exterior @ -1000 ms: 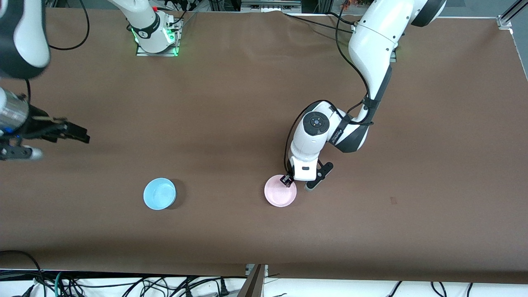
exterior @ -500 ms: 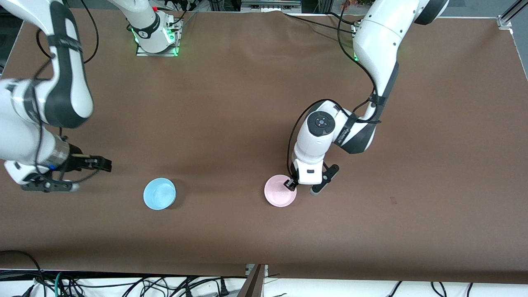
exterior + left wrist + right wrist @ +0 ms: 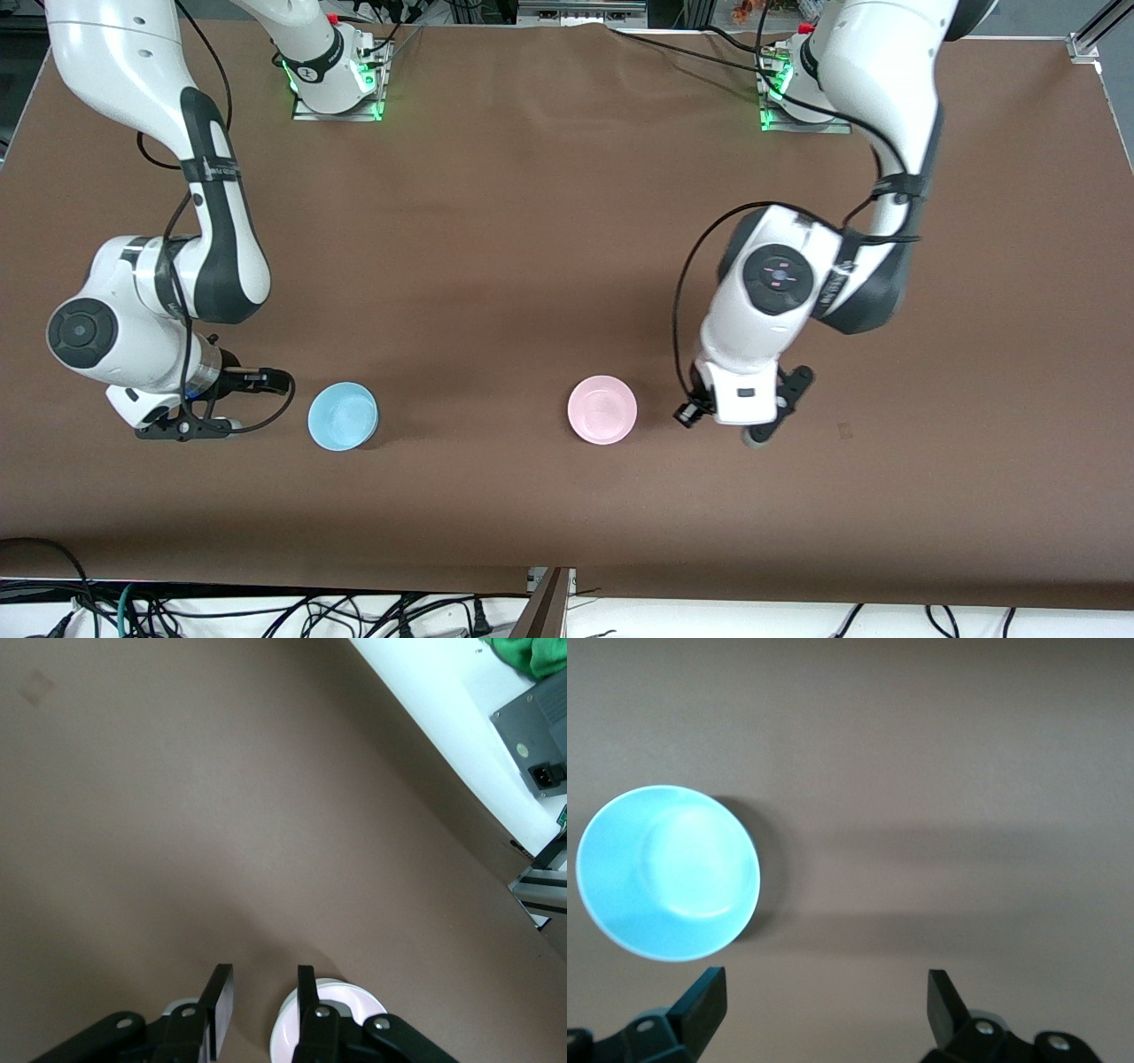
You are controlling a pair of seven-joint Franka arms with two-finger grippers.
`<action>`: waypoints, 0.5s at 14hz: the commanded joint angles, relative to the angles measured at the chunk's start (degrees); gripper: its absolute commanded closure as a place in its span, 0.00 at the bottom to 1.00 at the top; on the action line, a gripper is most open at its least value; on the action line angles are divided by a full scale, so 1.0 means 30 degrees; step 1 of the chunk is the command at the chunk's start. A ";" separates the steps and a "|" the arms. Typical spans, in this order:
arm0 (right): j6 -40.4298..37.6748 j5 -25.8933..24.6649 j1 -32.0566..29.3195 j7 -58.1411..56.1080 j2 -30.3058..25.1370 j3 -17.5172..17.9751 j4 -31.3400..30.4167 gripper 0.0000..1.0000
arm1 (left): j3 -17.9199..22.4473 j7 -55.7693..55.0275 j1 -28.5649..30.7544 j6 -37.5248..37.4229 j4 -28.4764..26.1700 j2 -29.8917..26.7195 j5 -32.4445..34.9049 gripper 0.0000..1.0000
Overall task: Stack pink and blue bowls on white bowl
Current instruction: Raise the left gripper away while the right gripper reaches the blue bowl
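pink bowl [image 3: 602,409] sits beside the released left gripper [image 3: 689,413]; blue bowl [image 3: 343,416] near the spread right gripper [image 3: 276,381].

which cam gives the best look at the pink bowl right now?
Front view: the whole pink bowl sits in the open on the table, beside the left tool, nothing covering it. The left wrist view catches only part of it past one finger. The right wrist view misses it.

The brown table [image 3: 532,221] carries a blue bowl [image 3: 343,416] and a pink bowl [image 3: 602,409], well apart.
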 commanded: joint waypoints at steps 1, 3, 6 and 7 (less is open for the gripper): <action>0.0942 0.0320 0.0007 -0.0536 0.0611 0.0338 0.0202 0.00 | -0.0256 0.4008 0.1782 -0.2249 -0.0006 -0.1577 -0.1808 0.63; 0.1003 0.0262 0.0065 -0.0596 0.0932 0.0368 0.0231 0.00 | -0.0256 0.6822 0.3218 -0.3744 -0.0006 -0.2428 -0.2544 0.63; 0.1994 0.0320 0.0008 -0.0829 0.1577 0.0485 0.0231 0.00 | -0.0226 1.0369 0.5094 -0.5328 -0.0035 -0.3454 -0.2782 0.62; 0.2637 0.0349 -0.0022 -0.0976 0.1985 0.0485 0.0231 0.00 | -0.0226 1.1541 0.5767 -0.5769 -0.0035 -0.3689 -0.2782 0.62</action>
